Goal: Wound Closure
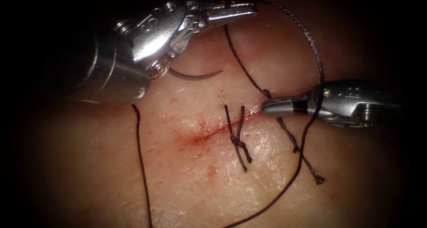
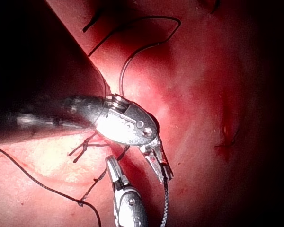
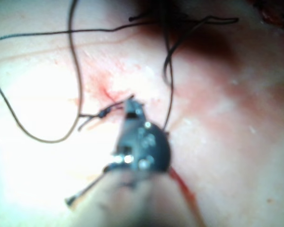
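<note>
At the upper edge of the endoscope view, we see our left tool (image 1: 242, 10) with its jaws closed on the thread (image 1: 316, 54), which arcs from the jaw tips to the right and down across our right tool (image 1: 271, 107). Our right tool lies low over the tissue (image 1: 133, 183) at the right end of the cut (image 1: 209, 134), its jaws together; we cannot tell whether they pinch anything, though the thread drapes over them and runs on downward. Beneath our left tool's wrist the needle (image 1: 195, 75) rests free on the tissue, left of the thread and above the cut, its curve opening upward and its point toward the right; neither tool holds it. Across the cut sits a tied knot (image 1: 239, 142) with two short ends above and two below. A frayed thread end (image 1: 319, 180) lies to the right of the knot. Red fluid (image 1: 191, 139) stains the cut's left part. From the left wrist view, the left tool (image 2: 166, 174) grips the thread (image 2: 164, 203).
</note>
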### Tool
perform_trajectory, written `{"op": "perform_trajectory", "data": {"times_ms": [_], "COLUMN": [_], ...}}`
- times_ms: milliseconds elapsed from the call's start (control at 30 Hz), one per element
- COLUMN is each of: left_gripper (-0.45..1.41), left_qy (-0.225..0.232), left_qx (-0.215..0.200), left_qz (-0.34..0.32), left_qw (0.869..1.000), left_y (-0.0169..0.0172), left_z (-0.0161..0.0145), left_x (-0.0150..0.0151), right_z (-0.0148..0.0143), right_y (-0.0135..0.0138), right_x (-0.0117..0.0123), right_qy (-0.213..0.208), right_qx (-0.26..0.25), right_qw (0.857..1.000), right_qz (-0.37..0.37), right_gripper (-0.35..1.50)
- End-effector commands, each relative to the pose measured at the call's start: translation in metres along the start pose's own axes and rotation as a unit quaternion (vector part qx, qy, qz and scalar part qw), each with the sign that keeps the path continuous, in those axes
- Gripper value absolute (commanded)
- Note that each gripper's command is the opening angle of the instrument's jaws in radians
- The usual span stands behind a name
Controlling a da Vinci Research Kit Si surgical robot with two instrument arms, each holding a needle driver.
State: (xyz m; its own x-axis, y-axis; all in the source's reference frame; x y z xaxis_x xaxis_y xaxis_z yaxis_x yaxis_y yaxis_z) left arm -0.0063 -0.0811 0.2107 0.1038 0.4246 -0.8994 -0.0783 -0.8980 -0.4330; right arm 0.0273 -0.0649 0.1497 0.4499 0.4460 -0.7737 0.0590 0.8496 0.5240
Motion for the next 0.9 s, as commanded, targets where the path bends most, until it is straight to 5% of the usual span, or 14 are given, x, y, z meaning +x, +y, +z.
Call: {"op": "perform_trajectory", "data": {"times_ms": [33, 433, 900], "left_gripper": [-0.45, -0.45, -0.45], "left_qy": [0.000, 0.005, 0.073], "left_qx": [0.001, 0.021, 0.075], "left_qz": [0.001, 0.006, 0.006], "left_qw": [1.000, 1.000, 0.995], "left_y": [0.0006, 0.0022, 0.0091], "left_z": [0.0007, 0.0026, 0.0043], "left_x": [-0.0010, -0.0013, -0.0047], "right_z": [0.0021, 0.0047, 0.0053], "right_y": [0.0002, 0.0038, 0.0053], "right_x": [0.0004, 0.0022, 0.0021], "right_qy": [0.009, 0.037, 0.077], "right_qx": [0.006, 0.025, -0.030], "right_qw": [1.000, 0.999, 0.997], "right_qz": [-0.003, -0.011, 0.000], "right_gripper": [-0.35, -0.35, -0.35]}}
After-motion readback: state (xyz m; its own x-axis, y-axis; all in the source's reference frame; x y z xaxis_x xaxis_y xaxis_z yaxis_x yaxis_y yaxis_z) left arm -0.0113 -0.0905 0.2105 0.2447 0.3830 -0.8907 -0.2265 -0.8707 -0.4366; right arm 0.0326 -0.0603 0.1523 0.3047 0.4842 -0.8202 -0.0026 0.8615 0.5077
